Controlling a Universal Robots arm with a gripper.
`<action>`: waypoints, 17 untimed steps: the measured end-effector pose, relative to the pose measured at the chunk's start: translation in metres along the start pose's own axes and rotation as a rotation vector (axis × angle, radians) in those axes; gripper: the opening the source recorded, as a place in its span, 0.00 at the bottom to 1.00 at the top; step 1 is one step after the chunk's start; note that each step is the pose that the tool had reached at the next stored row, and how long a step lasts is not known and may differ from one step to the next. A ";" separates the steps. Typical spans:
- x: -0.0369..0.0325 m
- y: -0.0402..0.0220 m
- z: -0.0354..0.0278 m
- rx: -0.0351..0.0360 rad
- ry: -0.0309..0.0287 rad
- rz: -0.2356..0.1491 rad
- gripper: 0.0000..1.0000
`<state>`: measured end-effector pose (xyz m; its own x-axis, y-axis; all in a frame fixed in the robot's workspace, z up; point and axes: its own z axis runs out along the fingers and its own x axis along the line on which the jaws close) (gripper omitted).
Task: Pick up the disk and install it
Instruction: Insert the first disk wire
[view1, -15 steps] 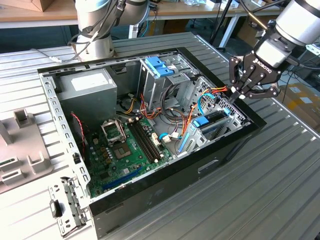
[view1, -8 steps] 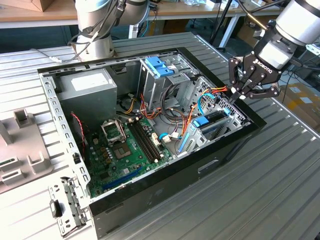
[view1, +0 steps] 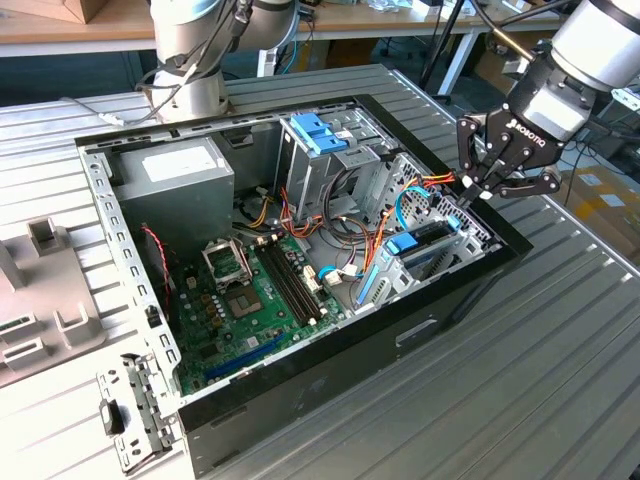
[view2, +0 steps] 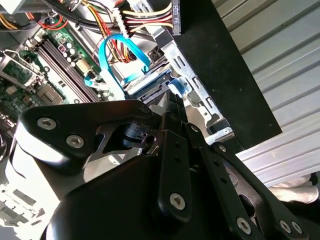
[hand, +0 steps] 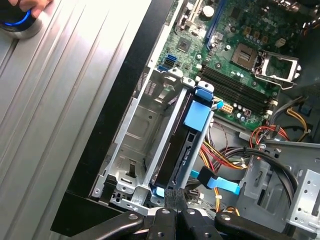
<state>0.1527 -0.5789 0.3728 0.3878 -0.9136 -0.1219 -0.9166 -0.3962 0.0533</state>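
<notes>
- Two black fingers (view1: 478, 185) come together to a narrow tip in the exterior view. They are shut on nothing, just by the far end of the disk (view1: 428, 245), at the case's edge on the exterior view's right.
- In the first wrist view the gripper (hand: 175, 197) meets the end of the disk (hand: 177, 150) close to the small blue tab there. The exact touch spot is hidden, but this is not a grip.
- The disk stands on its long edge in the metal bay (hand: 137, 135) by the black case wall (hand: 120, 100). Its blue rails run down its length, and a blue patch sits on its upper edge.
- It looks partly seated, so I judge the work is at the pushing-in stage and not yet done.
- To do this well, push straight along the rails. A sideways lean could jam the disk in the bay.
- Go slowly, and keep steady so the tip does not slip off the thin edge.
- A blue cable (view2: 120, 57) and a bunch of red and yellow wires (hand: 220, 157) lie just beside the bay. Mind that they do not get caught under the disk.
- Farther out lie the green board (view1: 250, 300) and the tall grey cage (view1: 315, 160) with its light blue bracket.
- The case sits on a ribbed metal tabletop (view1: 520, 380).
</notes>
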 end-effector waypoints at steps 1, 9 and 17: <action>0.0000 0.0000 0.0000 -0.0011 0.0005 -0.009 0.11; 0.0000 0.0000 0.0000 -0.0073 0.0033 -0.059 0.11; 0.0001 -0.0002 0.0000 -0.0160 0.0070 -0.130 0.11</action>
<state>0.1529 -0.5789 0.3728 0.5043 -0.8549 -0.1218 -0.8567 -0.5130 0.0532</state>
